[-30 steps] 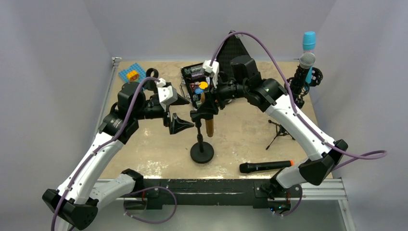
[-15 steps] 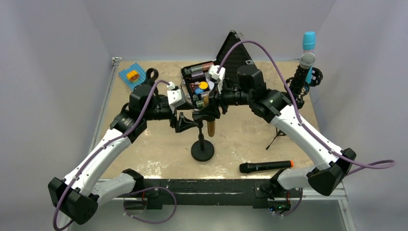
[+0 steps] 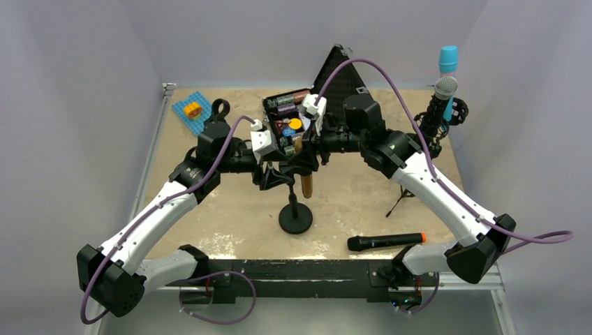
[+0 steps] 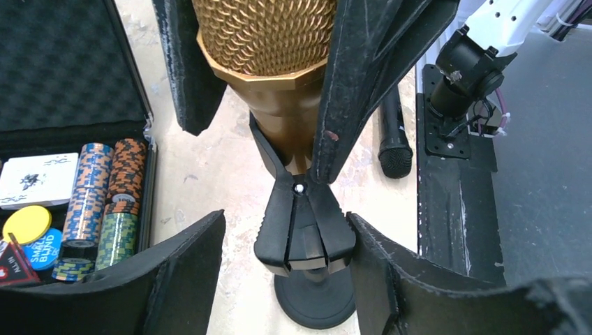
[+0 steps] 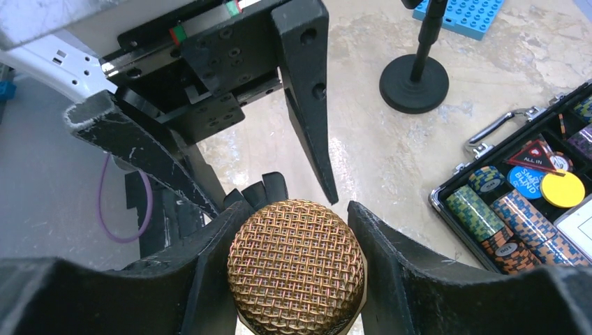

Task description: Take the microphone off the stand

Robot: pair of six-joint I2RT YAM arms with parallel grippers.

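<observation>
Both arms reach inward from their bases and meet over the middle of the bench [image 3: 230, 209], forearms near level, wrists facing each other. The right tool [image 5: 293, 234] is clamped on the gold mic [image 5: 297, 272] at its mesh head, with a finger pressed to each side. Just below it, the left tool [image 4: 285, 222] is spread wide, its fingers straddling the clip [image 4: 300, 234] of the stand [image 3: 295, 220] with a narrow gap on one side only; the mic sits in that clip.
</observation>
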